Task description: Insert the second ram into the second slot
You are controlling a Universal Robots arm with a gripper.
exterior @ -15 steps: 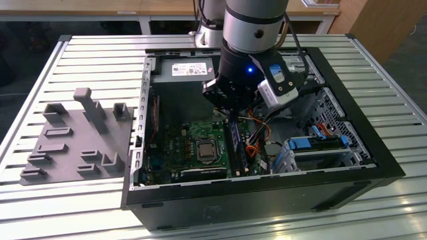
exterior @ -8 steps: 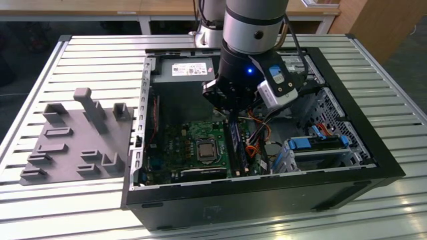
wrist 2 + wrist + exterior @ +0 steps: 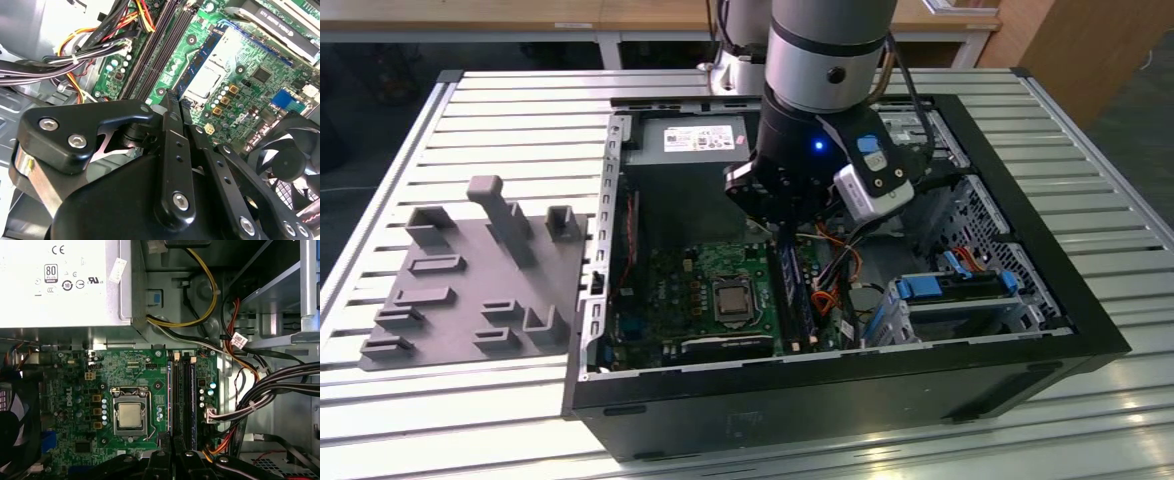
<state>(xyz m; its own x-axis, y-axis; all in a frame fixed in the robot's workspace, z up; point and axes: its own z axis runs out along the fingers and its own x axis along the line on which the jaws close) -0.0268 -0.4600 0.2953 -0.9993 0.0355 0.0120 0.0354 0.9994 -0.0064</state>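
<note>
Exterior view: an open black case lies on a slatted table. The arm comes down into it from 12 o'clock. Its gripper sits low over the green motherboard, at the far end of a blue ram. The ram stands on edge just beside the CPU socket, at the socket's 3 o'clock. A grey tray rests on the table at the case's 9 o'clock.

Second wrist view: the gripper ends right by one end of the ram. The ram runs alongside the socket, with black slots on its other side and bundled cables beyond them.

First wrist view: seen from straight above, the ram is a thin blue line between the socket and the slots. The gripper sits at the end of the slots. It is nearly shut.
</note>
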